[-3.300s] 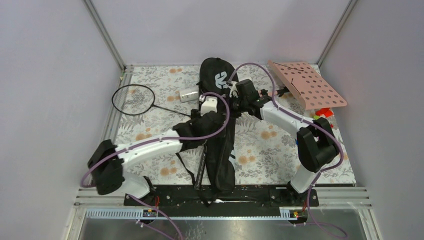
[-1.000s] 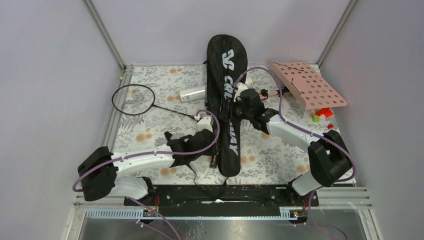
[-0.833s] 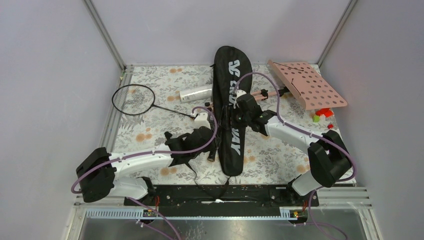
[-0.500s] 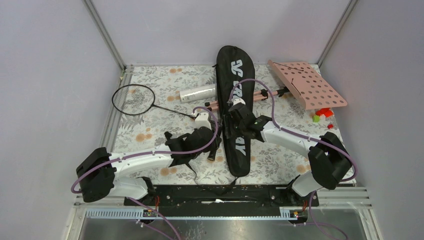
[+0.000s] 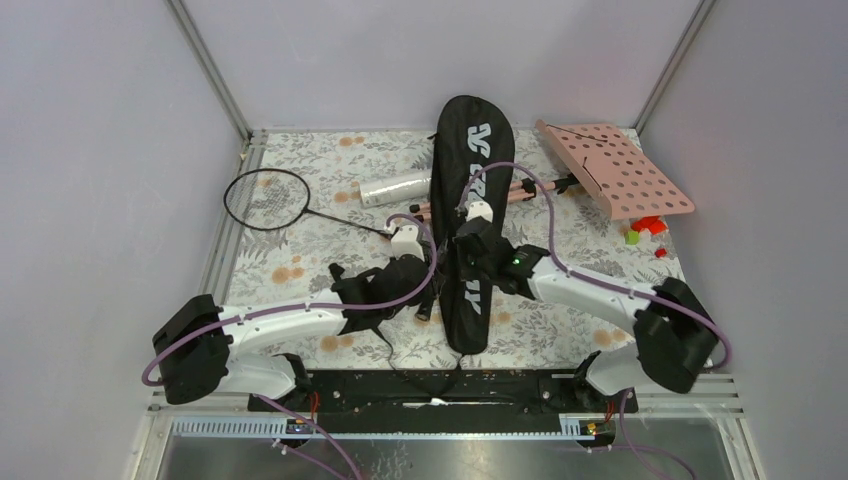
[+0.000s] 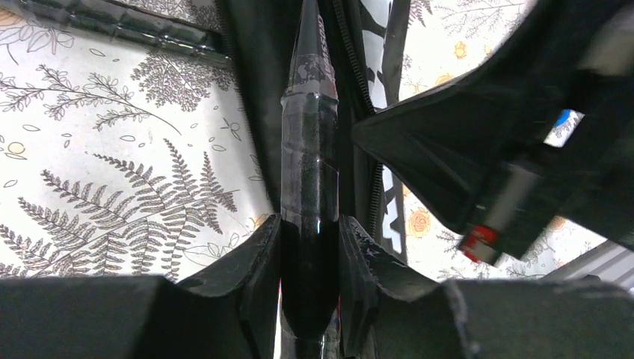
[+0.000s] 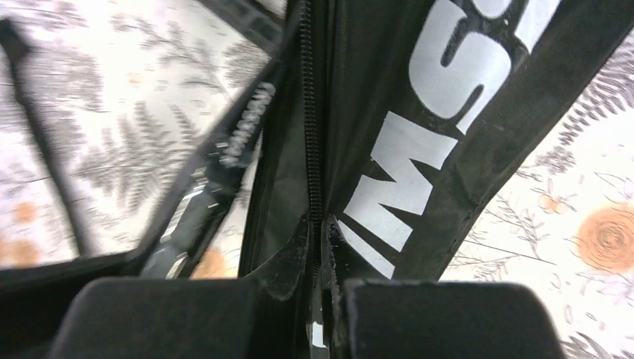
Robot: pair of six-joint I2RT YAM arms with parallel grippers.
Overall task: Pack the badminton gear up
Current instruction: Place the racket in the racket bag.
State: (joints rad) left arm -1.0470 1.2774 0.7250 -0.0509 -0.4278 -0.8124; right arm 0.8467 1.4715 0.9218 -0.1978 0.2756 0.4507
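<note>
The long black bag [image 5: 472, 150] with white letters lies lengthwise down the middle of the table. My right gripper [image 5: 466, 268] is shut on the bag's zip edge [image 7: 314, 187], beside the white lettering [image 7: 419, 149]. My left gripper [image 5: 426, 292] is shut on a black racket handle [image 6: 309, 187] that runs along the bag's left side; its far end is hidden by the bag. Another black racket [image 5: 264, 198] lies flat at the left. A white tube [image 5: 395, 186] lies just left of the bag.
A pink perforated music stand [image 5: 615, 168] lies at the back right, its pole reaching under the bag. Small coloured blocks [image 5: 645, 227] sit near the right edge. The bag's strap [image 5: 385, 340] trails by the left arm.
My right gripper slid toward the near end of the bag and shut on its zip edge. The bag's far end swung a little to the right. The left arm moved lower and shut its gripper on the racket handle.
</note>
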